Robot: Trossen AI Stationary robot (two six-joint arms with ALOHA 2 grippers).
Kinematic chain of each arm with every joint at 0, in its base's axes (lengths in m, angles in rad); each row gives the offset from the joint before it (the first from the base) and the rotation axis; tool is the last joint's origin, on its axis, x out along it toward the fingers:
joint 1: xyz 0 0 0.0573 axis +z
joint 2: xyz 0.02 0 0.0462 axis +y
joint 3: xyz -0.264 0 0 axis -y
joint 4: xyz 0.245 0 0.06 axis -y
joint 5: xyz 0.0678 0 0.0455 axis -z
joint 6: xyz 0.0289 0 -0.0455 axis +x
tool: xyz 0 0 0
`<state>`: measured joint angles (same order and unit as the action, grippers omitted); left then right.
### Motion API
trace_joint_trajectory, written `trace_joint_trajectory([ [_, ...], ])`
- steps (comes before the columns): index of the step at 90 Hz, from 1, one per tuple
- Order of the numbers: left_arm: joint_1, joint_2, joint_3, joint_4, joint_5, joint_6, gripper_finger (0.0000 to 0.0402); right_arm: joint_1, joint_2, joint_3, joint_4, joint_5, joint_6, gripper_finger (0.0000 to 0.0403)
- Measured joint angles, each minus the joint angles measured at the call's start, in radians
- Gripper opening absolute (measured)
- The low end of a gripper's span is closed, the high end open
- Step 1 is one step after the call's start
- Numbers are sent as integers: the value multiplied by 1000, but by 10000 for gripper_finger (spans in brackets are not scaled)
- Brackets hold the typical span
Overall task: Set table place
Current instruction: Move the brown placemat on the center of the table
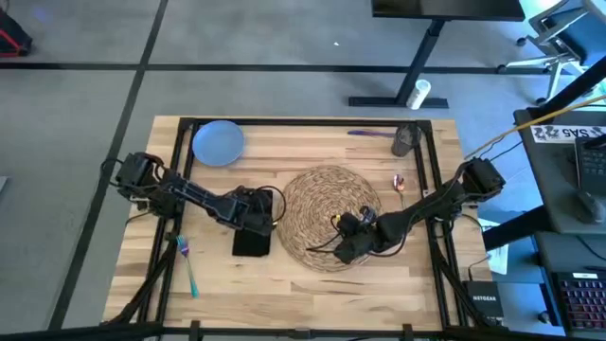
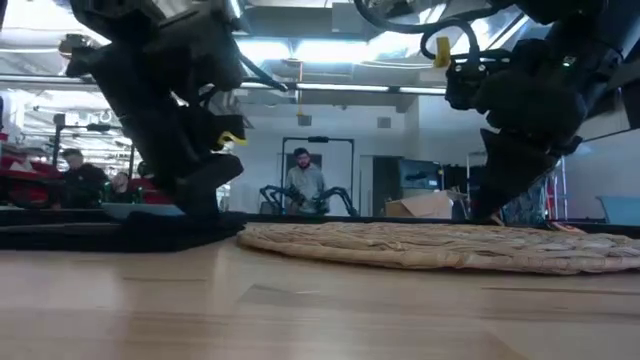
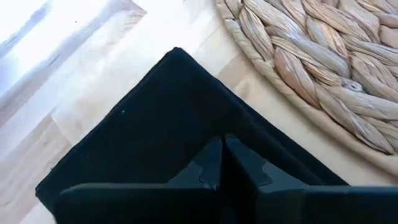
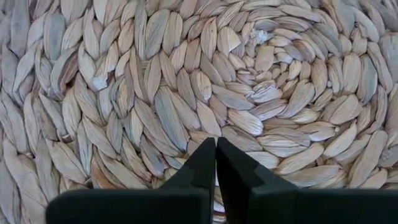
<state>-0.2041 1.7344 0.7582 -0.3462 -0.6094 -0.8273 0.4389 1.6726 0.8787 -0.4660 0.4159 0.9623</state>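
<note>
"NETGEAR" on a dark box (image 1: pixel 484 305) right of the table, partly readable "SAS" on a white sign (image 1: pixel 566 132)

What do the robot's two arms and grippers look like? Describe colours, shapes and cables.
Both arms are dark, jointed and slim. The left gripper and right gripper each have two black, wedge-shaped fingers. Black cables loop beside both wrists, and small yellow parts show near each wrist.

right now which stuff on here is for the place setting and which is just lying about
For the job: placemat, black napkin, blue plate, teal fork, grey cup, purple-handled cutlery.
Lying about: white cylinder on the floor, keyboard on the side desk.
</note>
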Motion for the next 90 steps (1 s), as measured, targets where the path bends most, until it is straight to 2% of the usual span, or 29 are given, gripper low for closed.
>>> trace_joint_trajectory([
  [33,-1,-107,-5,-30,11,-6,0,-1,5,0,59,14,-1,0],
  [52,-45,-222,-3,-23,0,-6,0,-3,7,0,129,130,-2,0],
  [60,-64,-271,-2,-20,-7,-8,0,-16,8,0,128,142,-2,0],
  [90,-179,-370,4,-4,-24,-29,0,-94,131,1,147,135,-32,0],
])
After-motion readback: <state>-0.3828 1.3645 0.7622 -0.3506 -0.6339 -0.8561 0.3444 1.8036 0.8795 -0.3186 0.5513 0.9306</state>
